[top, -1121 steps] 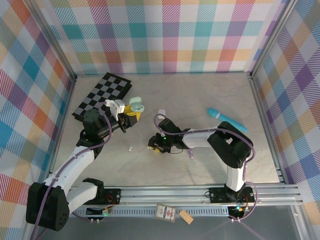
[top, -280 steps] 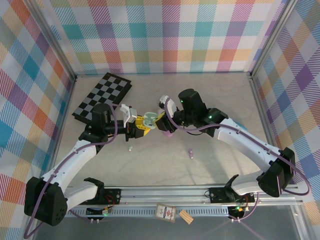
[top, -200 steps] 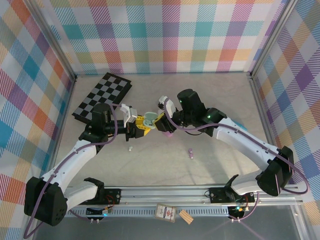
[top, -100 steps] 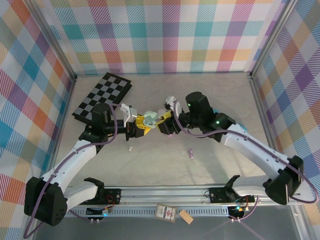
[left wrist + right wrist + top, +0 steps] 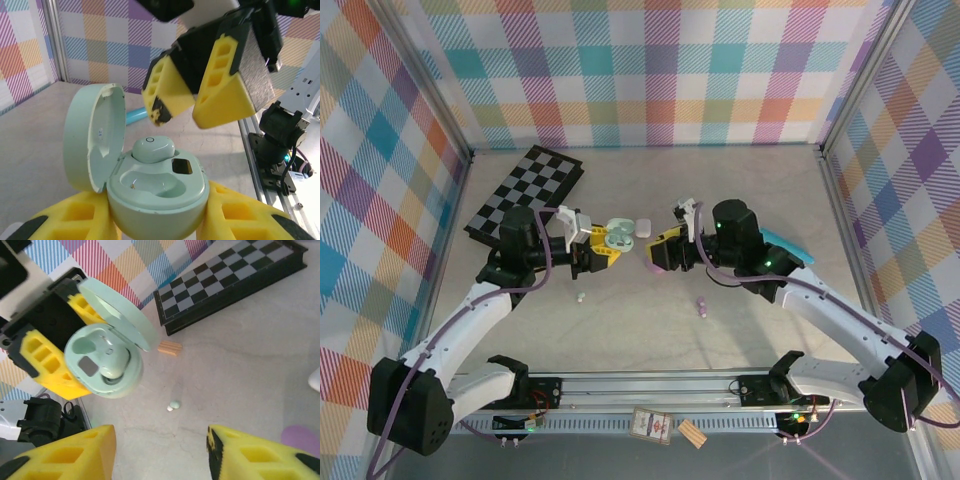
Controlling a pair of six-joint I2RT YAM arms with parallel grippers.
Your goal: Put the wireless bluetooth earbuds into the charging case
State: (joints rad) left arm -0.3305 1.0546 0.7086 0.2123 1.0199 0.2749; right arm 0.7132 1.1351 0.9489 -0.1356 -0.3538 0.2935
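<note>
Left gripper [image 5: 597, 246]: you have it closed narrow on the charging case [image 5: 157, 190], a yellow finger on each side of the base.
Charging case: held up off the bench [image 5: 650, 330], its lid [image 5: 95, 135] swung open.
Inside the case: one pale green earbud [image 5: 152, 149] sits in a well; the well beside it is empty.
Right gripper [image 5: 663, 250]: your jaws stand apart with nothing between them, just right of the case and not touching it.
Loose earbuds: a second pale green earbud [image 5: 174, 405] lies on the bench below the case; a purple earbud [image 5: 701, 306] lies nearer the arm bases.
Farther out: chessboard [image 5: 525, 190] at far left, turquoise stick [image 5: 785, 243] to the right.
</note>
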